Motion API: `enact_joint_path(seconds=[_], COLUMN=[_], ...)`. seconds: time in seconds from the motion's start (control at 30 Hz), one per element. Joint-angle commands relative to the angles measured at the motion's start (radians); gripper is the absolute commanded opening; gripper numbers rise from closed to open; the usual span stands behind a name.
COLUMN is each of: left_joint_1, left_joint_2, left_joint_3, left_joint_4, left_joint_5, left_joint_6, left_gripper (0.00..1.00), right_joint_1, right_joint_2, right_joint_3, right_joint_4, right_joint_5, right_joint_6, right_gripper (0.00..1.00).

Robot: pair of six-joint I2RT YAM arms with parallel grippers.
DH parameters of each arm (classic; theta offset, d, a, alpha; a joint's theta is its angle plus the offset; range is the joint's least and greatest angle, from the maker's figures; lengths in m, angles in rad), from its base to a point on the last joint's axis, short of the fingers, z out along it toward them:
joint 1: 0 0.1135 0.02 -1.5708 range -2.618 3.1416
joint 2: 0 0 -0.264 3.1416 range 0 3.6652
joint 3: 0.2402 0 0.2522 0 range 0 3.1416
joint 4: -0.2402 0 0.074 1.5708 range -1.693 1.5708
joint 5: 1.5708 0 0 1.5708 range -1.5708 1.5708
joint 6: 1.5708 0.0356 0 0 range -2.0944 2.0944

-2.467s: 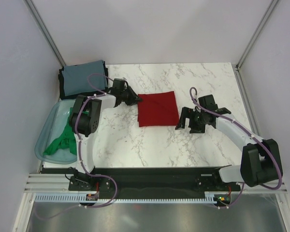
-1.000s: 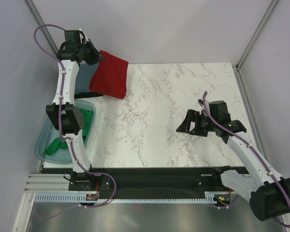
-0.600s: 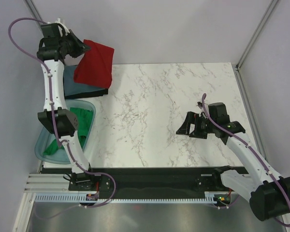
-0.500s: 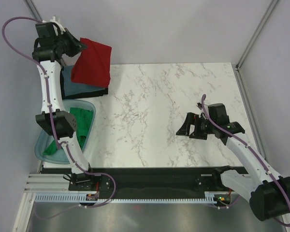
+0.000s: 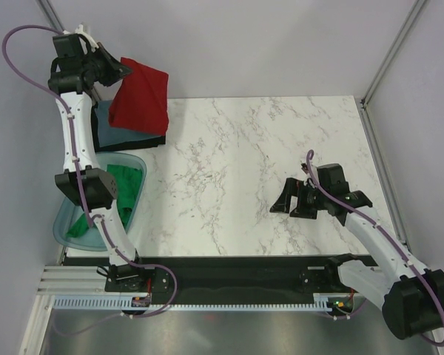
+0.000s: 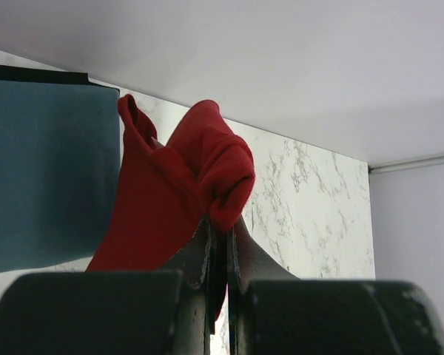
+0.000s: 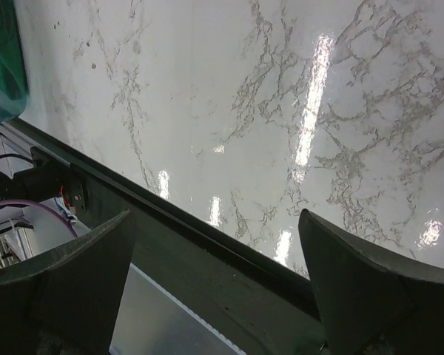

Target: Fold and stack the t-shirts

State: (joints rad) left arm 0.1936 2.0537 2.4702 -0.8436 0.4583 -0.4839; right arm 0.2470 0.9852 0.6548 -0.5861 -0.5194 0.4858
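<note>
The left pincer (image 5: 124, 69) is clenched on the red shirt (image 5: 141, 93) and holds it up in the air at the back left corner of the bench (image 5: 244, 155). The red shirt hangs down from the pincer, long side up and down, with its low edge over the blue shirt (image 5: 108, 133). The blue shirt lies folded flat on a dark shirt (image 5: 137, 143) in that corner.

The left wrist view shows the grip up close. The two fingers (image 6: 201, 255) press together on a bunched fold of the red shirt (image 6: 163, 200), and the blue shirt (image 6: 44, 170) lies flat to the left below it.

The right pincer (image 5: 285, 200) is released, its jaws wide apart, low over the right side of the bench and holding nothing. The top view and the right wrist view show the green shirt (image 5: 126, 183) in the basin (image 5: 65, 222) at the left edge.
</note>
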Motion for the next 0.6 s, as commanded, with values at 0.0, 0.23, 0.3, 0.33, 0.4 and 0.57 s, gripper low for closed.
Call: enact_joint_path(seconds=[0.0, 0.23, 0.3, 0.33, 0.4, 0.57], left_joint_1=[0.021, 0.066, 0.075, 0.076, 0.082, 0.09], left_joint_2=[0.045, 0.173, 0.2, 0.212, 0.244, 0.307], left_joint_3=[0.067, 0.128, 0.154, 0.165, 0.185, 0.236], left_joint_4=[0.035, 0.046, 0.049, 0.049, 0.049, 0.038], left_joint_5=[0.054, 0.056, 0.049, 0.045, 0.023, -0.041], left_joint_6=[0.041, 0.045, 0.05, 0.054, 0.065, 0.128], left_gripper=[0.02, 0.02, 0.02, 0.02, 0.02, 0.02], right_joint_1=[0.003, 0.003, 0.003, 0.005, 0.003, 0.006], right_joint_2=[0.016, 0.085, 0.101, 0.115, 0.127, 0.144], right_joint_3=[-0.014, -0.029, -0.03, -0.03, -0.029, -0.037], right_joint_4=[0.058, 0.106, 0.118, 0.124, 0.143, 0.172], right_joint_5=[-0.01, -0.013, -0.019, -0.022, -0.039, -0.06], right_joint_6=[-0.006, -0.006, -0.006, -0.004, 0.008, 0.031], right_gripper=[0.98, 0.98, 0.98, 0.98, 0.98, 0.98])
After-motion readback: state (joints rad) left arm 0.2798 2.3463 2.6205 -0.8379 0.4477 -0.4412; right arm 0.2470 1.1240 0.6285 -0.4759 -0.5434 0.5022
